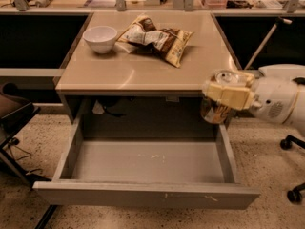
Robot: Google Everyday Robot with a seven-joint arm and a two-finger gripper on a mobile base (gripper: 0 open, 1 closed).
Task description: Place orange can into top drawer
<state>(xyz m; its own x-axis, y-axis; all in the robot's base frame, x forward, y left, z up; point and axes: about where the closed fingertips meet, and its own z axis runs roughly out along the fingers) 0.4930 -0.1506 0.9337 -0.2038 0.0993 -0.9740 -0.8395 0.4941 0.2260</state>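
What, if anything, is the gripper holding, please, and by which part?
The gripper holds the orange can, clamped around its upper body just below the silver top, by the right side of the open top drawer.

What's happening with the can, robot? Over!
Gripper shut on can, at table's right front corner. Can upright, not in drawer yet. Nothing blocking.

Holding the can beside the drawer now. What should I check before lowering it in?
1. Gripper, at the front right corner of the table, shut on the orange can: ok.
2. Can upright: ok.
3. Top drawer pulled open: ok.
4. Drawer floor bare: ok.
5. Can inside the drawer's right wall, not over it: cannot tell.
6. Bowl and snack bag on the table, away from the path: ok.
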